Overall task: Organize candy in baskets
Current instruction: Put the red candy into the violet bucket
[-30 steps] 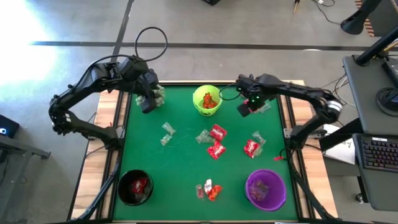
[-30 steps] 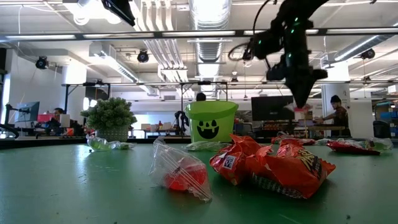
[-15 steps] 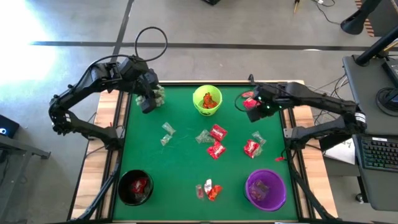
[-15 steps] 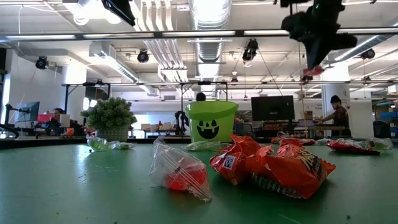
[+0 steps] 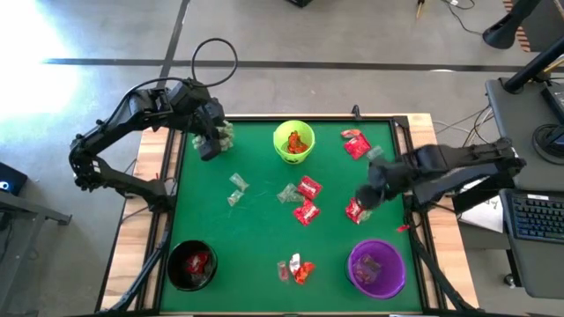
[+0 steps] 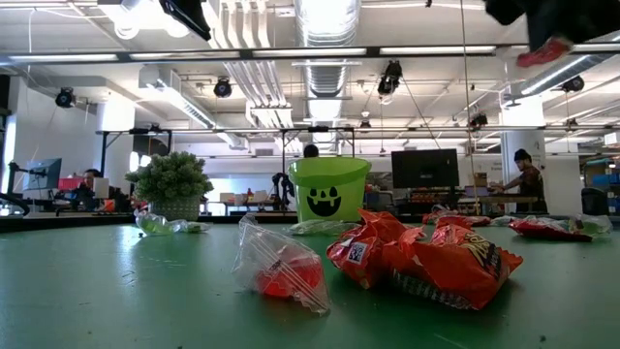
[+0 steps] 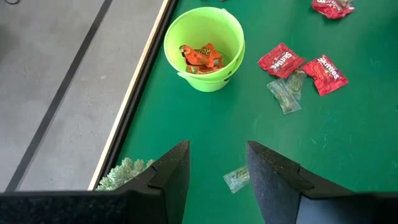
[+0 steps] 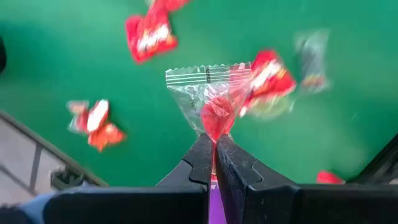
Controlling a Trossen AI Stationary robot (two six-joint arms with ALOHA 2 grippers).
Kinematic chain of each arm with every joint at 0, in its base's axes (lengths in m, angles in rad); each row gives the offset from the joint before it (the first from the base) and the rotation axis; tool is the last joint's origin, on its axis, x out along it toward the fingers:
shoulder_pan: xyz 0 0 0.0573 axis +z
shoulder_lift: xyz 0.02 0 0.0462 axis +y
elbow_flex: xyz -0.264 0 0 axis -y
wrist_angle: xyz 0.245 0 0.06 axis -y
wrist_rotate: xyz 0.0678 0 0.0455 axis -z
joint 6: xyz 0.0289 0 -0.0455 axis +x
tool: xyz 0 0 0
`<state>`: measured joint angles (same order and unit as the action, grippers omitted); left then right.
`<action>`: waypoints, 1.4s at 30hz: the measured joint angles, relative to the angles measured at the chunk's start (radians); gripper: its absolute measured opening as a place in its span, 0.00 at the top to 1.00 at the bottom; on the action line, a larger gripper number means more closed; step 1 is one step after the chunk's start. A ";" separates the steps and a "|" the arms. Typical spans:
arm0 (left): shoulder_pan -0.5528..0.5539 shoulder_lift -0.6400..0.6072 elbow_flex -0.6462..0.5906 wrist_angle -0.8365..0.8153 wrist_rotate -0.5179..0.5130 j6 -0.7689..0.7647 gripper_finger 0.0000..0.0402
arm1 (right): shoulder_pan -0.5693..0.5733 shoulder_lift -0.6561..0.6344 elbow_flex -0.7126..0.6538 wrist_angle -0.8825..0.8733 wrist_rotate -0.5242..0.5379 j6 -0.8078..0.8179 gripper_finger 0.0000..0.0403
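Candy [image 5: 307, 211] lies scattered across the green table [image 5: 256, 229] before you: red packets near the middle, clear-wrapped pieces beside them, and one more red packet [image 5: 355, 143] toward the far right corner. Your right gripper [image 8: 215, 144] is pressed together on a clear wrapper [image 8: 210, 93] with a red sweet inside, held up off the table above the red packets on the right side, between the lime green basket [image 5: 293, 141] and the purple basket [image 5: 376, 269]. The lime green basket holds orange pieces, the black basket [image 5: 191, 265] at the near left corner holds red ones, and the purple basket holds a few wrapped pieces. Your left gripper [image 7: 216, 171] waits at the far left edge, fingers spread and holding nothing, beside the spiky plant [image 7: 124, 174].
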<state>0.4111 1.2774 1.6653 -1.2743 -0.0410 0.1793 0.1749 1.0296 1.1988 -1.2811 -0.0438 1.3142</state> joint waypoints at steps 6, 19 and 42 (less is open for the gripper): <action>0.000 0.000 0.000 0.000 0.000 0.001 0.65 | 0.233 0.027 0.001 0.082 0.001 0.188 0.98; 0.000 0.000 0.000 0.001 0.000 0.020 0.65 | 0.533 0.093 0.001 0.267 0.017 0.387 0.98; 0.000 0.000 0.000 -0.007 0.000 -0.008 0.65 | 0.599 0.204 0.003 0.313 -0.114 0.249 0.89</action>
<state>0.4113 1.2774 1.6653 -1.2817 -0.0406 0.1711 0.7742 1.2337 1.2022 -0.9676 -0.1573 1.5627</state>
